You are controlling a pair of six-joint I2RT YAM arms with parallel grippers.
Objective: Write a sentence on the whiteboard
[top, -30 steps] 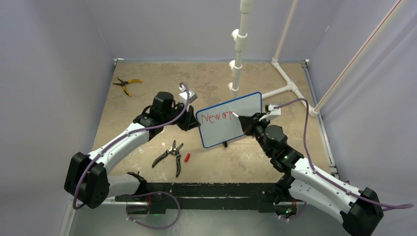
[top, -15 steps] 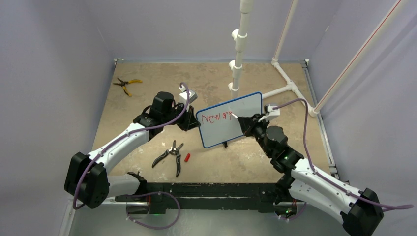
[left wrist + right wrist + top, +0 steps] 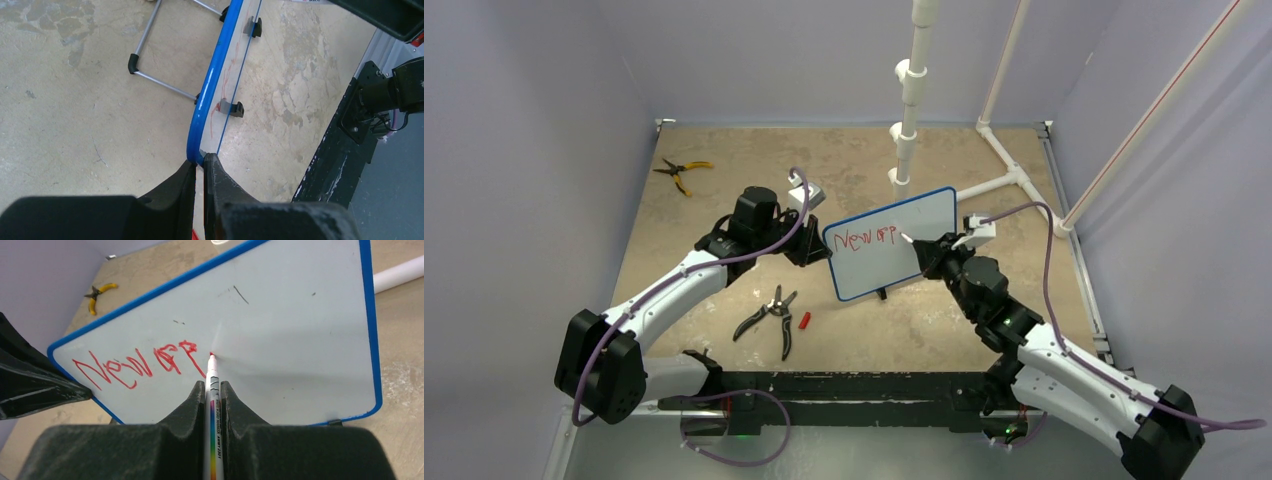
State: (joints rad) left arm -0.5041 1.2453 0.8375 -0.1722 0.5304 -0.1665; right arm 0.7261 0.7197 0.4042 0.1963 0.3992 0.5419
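The whiteboard [image 3: 894, 255], white with a thin blue frame, stands tilted at mid-table. Red handwritten lettering, the sentence [image 3: 864, 238] [image 3: 137, 365], runs along its upper left. My left gripper [image 3: 817, 250] [image 3: 200, 162] is shut on the whiteboard's left edge [image 3: 202, 117], seen edge-on in the left wrist view. My right gripper [image 3: 924, 252] [image 3: 214, 385] is shut on a white marker [image 3: 213, 405] with a rainbow stripe. The marker's red tip [image 3: 211, 356] touches the whiteboard [image 3: 300, 340] just right of the last letter.
Black pliers [image 3: 769, 315] and a red marker cap [image 3: 804, 321] lie near the left arm. Yellow-handled pliers [image 3: 679, 172] sit at the far left. White PVC pipes [image 3: 907, 110] stand behind the board, and one [image 3: 989, 185] runs along the table to the right.
The right gripper has shifted the marker tip slightly right along the top row, adding a stroke to the lettering. The left gripper and board have stayed put.
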